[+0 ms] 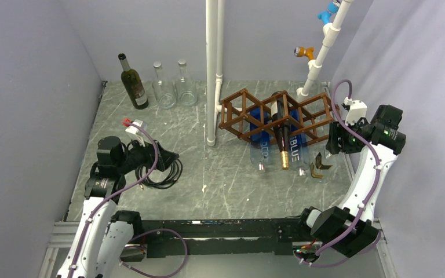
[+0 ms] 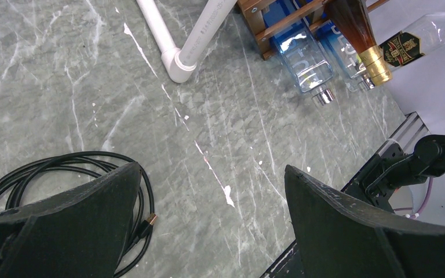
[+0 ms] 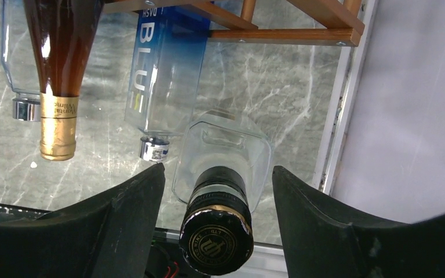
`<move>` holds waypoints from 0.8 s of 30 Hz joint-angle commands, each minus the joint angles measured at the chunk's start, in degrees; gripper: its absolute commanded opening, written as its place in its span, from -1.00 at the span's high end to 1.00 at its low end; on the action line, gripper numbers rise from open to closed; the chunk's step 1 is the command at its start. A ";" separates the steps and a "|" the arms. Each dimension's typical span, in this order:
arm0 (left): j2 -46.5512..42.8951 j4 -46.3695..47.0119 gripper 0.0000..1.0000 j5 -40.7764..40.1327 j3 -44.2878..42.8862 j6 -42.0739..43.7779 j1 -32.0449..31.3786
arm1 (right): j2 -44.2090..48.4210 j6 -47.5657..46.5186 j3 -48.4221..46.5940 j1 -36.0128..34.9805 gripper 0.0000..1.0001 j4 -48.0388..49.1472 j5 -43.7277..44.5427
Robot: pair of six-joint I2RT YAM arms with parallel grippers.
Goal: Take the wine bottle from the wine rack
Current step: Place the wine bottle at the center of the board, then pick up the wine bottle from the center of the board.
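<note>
The brown wooden wine rack [image 1: 249, 110] stands at the table's back right and also shows in the right wrist view [image 3: 301, 23]. A dark brown wine bottle with a gold foil neck [image 1: 281, 139] [image 3: 58, 69] lies in its middle cell, neck toward the front. Two blue bottles [image 1: 262, 147] [image 3: 162, 69] lie beside it. A clear square bottle with a black and gold cap [image 3: 217, 229] [image 1: 317, 163] stands upright in front of the rack's right end. My right gripper [image 3: 218, 171] [image 1: 331, 145] is open, with a finger on each side of that cap and not touching it. My left gripper [image 2: 211, 169] [image 1: 168, 159] is open and empty, above the table at the left.
A dark green bottle [image 1: 133, 84] and two clear bottles [image 1: 164, 87] stand upright at the back left. A white pipe post [image 1: 211, 69] rises left of the rack. A black cable coil [image 2: 64, 174] lies under my left gripper. The right wall [image 3: 405, 116] is close beside the rack.
</note>
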State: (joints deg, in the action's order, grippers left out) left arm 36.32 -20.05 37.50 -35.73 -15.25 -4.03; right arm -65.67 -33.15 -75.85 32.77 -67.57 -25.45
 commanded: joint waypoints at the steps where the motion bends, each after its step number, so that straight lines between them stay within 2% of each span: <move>1: -0.40 0.67 -0.98 -0.20 -2.60 1.20 -0.30 | 1.32 0.25 0.48 -0.64 -0.38 2.09 2.58; 5: -0.44 0.69 -0.98 -0.14 -2.60 1.23 -0.27 | 2.16 -0.14 0.95 -0.93 -0.13 2.41 3.62; 9: -0.37 0.72 -0.98 -0.21 -2.64 1.24 -0.25 | 2.61 -0.69 0.69 -1.20 0.29 2.15 3.96; 11: -0.40 0.69 -0.98 -0.23 -2.60 1.20 -0.27 | 2.81 -1.11 0.14 -1.30 0.59 1.73 3.61; 15: -0.29 0.74 -0.98 -0.10 -2.55 1.23 -0.26 | 3.49 -1.86 -2.32 -1.36 0.97 0.95 3.26; 24: -0.02 0.87 -0.98 0.03 -2.51 1.26 -0.10 | 5.09 -6.20 -8.08 -1.40 1.00 -3.45 1.15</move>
State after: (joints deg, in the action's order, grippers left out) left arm 36.34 -20.05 37.47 -35.73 -15.09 -4.10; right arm -63.40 -36.10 -77.58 31.66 -71.37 -22.55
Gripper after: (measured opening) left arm 0.992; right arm 0.354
